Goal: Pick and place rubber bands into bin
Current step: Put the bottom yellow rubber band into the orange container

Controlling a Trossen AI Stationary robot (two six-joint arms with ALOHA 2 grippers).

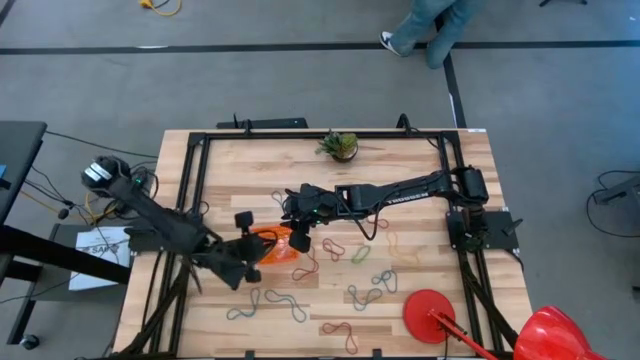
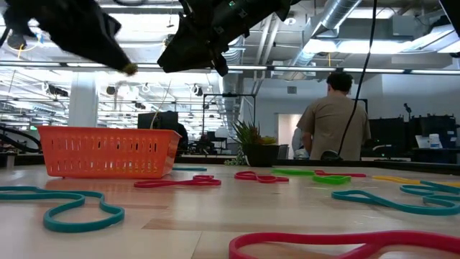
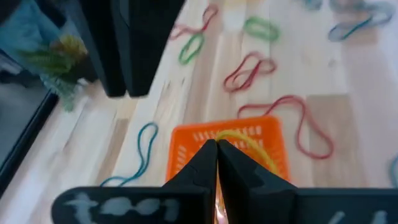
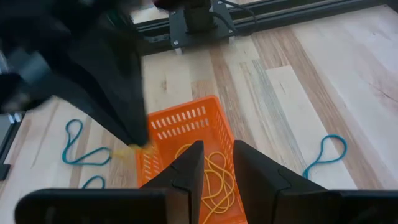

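The orange mesh bin (image 1: 278,246) stands on the table left of centre, with yellow rubber bands (image 4: 214,177) lying in it. Several red, green, blue and yellow bands (image 1: 362,296) lie flat on the table around it. My left gripper (image 1: 256,252) hovers shut above the bin's left end; it also shows in the low view (image 2: 129,69). A small yellow bit (image 4: 132,150) shows at its tips. My right gripper (image 4: 217,155) is open and empty above the bin (image 4: 186,134), at its right end in the high view (image 1: 298,236). My left gripper has a small yellow bit at its shut fingertips (image 2: 129,70), well above the bin. I cannot tell whether this is a band pinched there; nothing hangs below the tips.
A small potted plant (image 1: 340,147) stands at the far edge. A flat red disc (image 1: 428,312) lies at the near right, with a red object (image 1: 555,335) beyond the table's corner. A person (image 2: 334,119) stands in the room behind.
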